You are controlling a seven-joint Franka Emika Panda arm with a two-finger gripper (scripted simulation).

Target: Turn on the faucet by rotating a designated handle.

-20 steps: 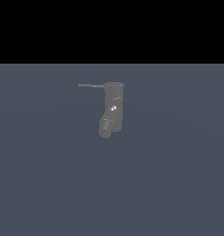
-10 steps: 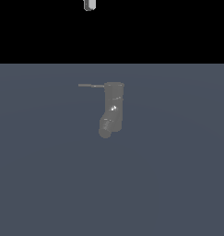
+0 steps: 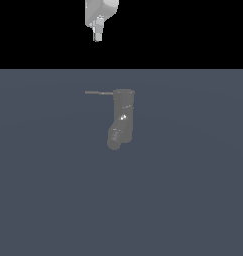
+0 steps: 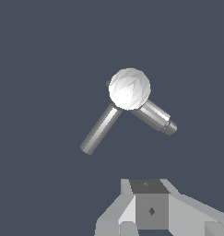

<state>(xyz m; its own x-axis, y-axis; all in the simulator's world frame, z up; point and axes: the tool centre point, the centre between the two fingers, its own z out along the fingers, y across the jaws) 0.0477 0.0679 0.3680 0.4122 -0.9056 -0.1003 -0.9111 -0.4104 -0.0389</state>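
Observation:
The faucet (image 3: 123, 117) is a dull-grey upright cylinder standing on the grey-blue floor, with a stubby spout (image 3: 114, 140) angled down at its base. The handle (image 3: 98, 92) is a thin grey rod sticking out from the cylinder's top toward the exterior view's left. My gripper (image 3: 98, 36) hangs high above the handle, well apart from it, its fingers together and empty. In the wrist view the faucet's flat top (image 4: 129, 88) shows bright, with the handle (image 4: 99, 130) and the spout (image 4: 156, 116) spreading out from it. The gripper (image 4: 149, 203) is at that picture's edge.
The grey-blue floor (image 3: 193, 200) stretches around the faucet on all sides. Nothing else shows in either view.
My gripper has come down into the exterior view from above, and more of the white hand now shows. The faucet and its handle have not moved.

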